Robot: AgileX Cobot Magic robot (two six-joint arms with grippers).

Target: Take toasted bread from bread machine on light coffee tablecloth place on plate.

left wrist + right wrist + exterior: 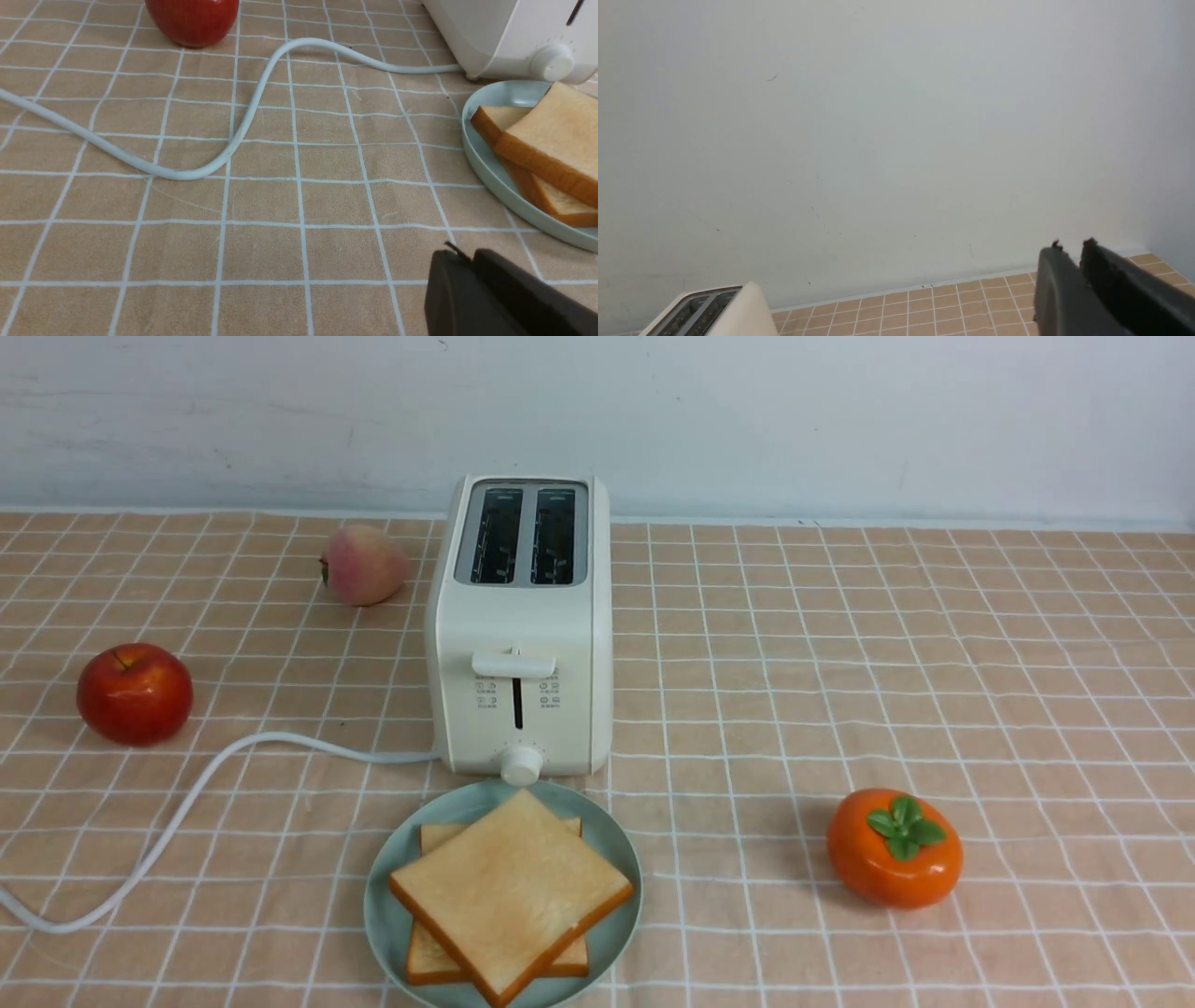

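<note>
Two slices of toasted bread lie stacked and askew on the plate [385,933], the upper slice [509,887] over the lower one [434,837]. The plate sits on the light coffee tablecloth [840,663] just in front of the bread machine [523,616], whose two slots show empty. Neither gripper appears in the front view. In the left wrist view my left gripper [467,254] is shut and empty, low over the cloth, near the plate [473,147] and toasted bread [556,135]. My right gripper [1070,246] is shut, empty, raised and facing the wall, with the bread machine [738,308] off to one side.
A red apple [135,693] and a peach [362,565] lie left of the toaster. An orange persimmon [894,847] sits at the right front. The white cord [187,803] snakes from the toaster to the left front edge. A pale wall [840,420] closes the back.
</note>
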